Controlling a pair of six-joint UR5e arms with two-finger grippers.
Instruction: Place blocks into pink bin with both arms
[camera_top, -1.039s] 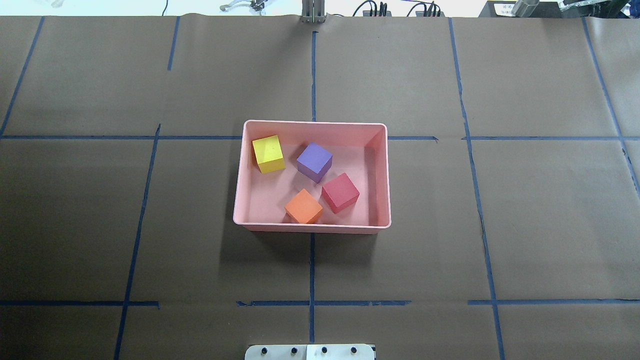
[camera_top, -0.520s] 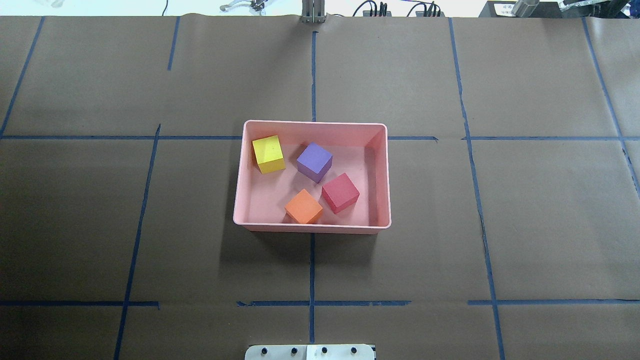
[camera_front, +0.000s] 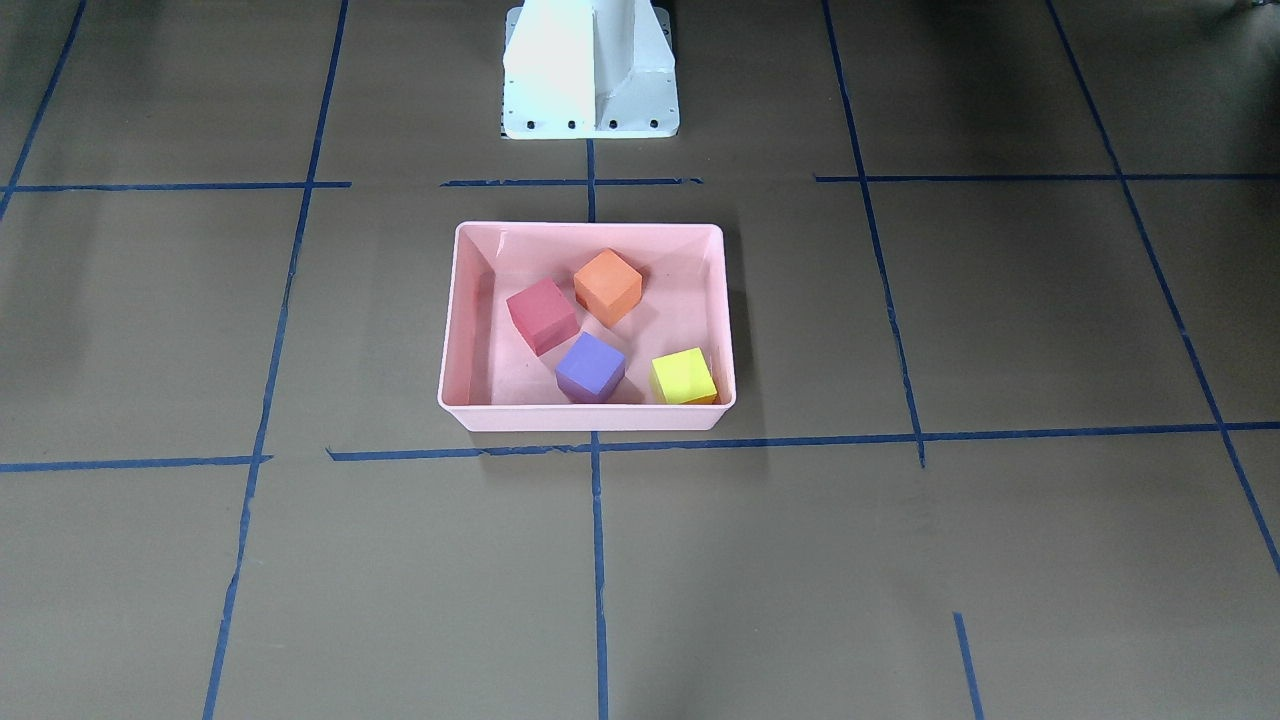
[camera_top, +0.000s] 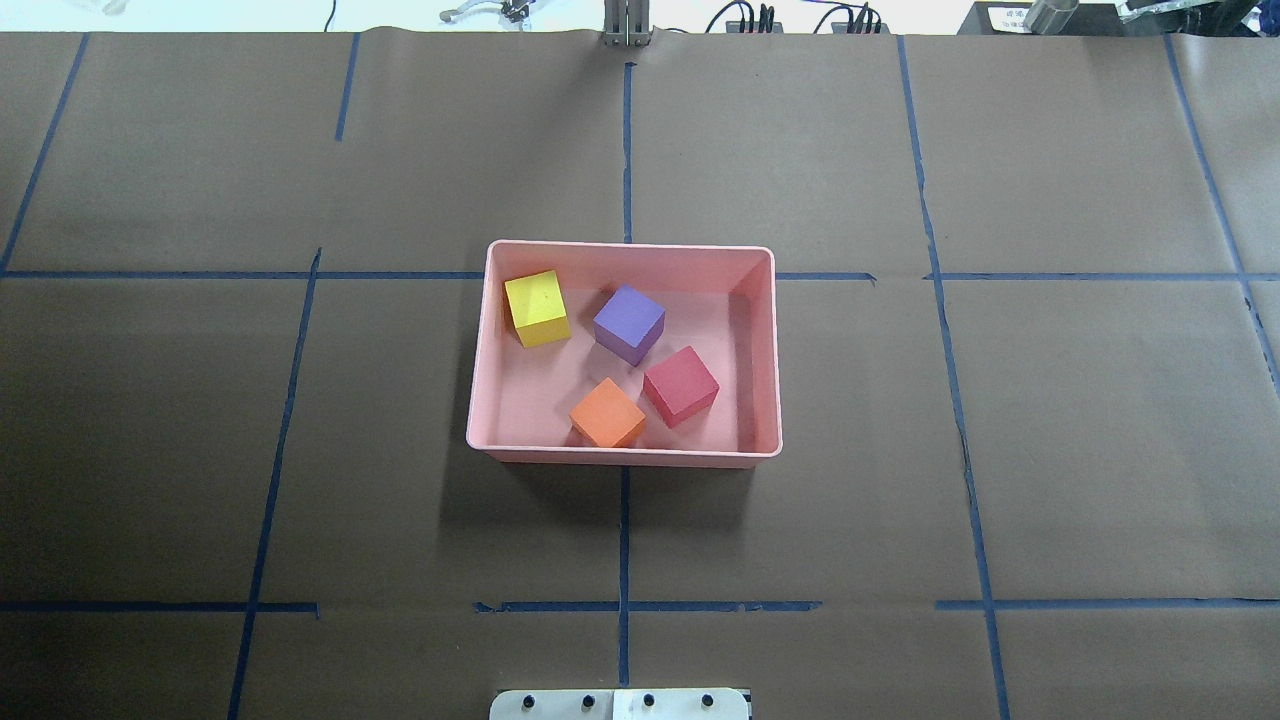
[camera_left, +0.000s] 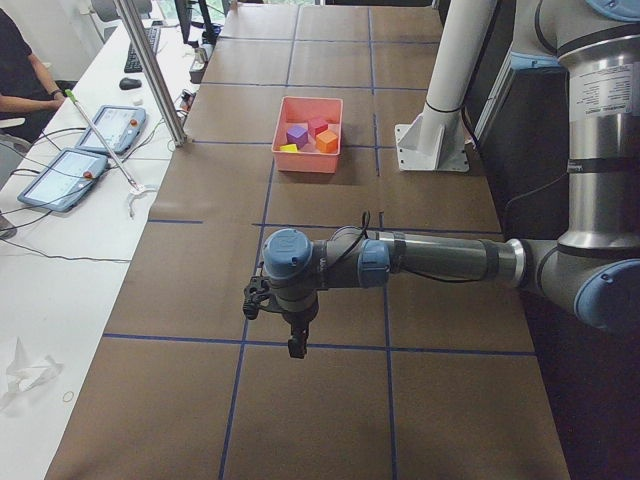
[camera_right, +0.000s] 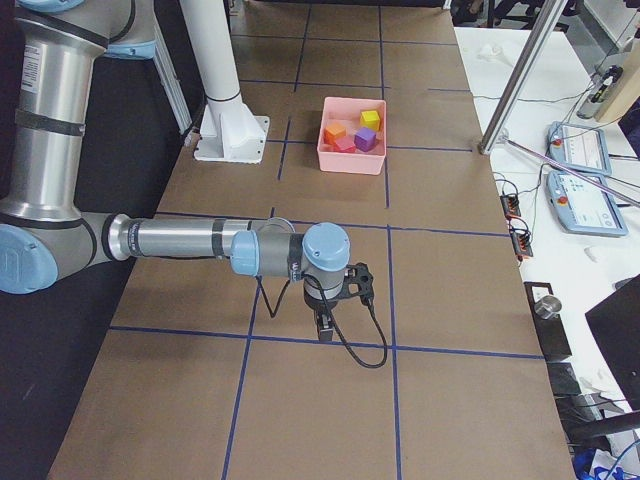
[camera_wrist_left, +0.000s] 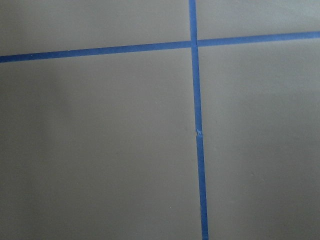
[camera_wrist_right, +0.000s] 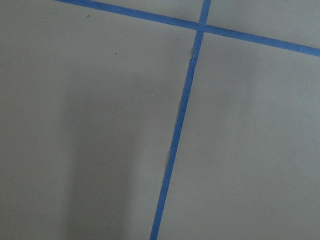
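Observation:
The pink bin (camera_top: 625, 455) sits mid-table and also shows in the front view (camera_front: 590, 417), the left side view (camera_left: 305, 160) and the right side view (camera_right: 350, 163). In it lie the yellow-green block (camera_top: 537, 308), purple block (camera_top: 629, 323), red block (camera_top: 680, 385) and orange block (camera_top: 607, 412). My left gripper (camera_left: 296, 345) shows only in the left side view, far from the bin at the table's left end; I cannot tell its state. My right gripper (camera_right: 324, 327) shows only in the right side view, at the right end; I cannot tell its state.
Brown paper with a blue tape grid covers the table (camera_top: 1000, 420). The white pedestal base (camera_front: 590, 70) stands behind the bin in the front view. Tablets (camera_left: 80, 150) and a seated person (camera_left: 20, 70) are beside the table. Both wrist views show only paper and tape.

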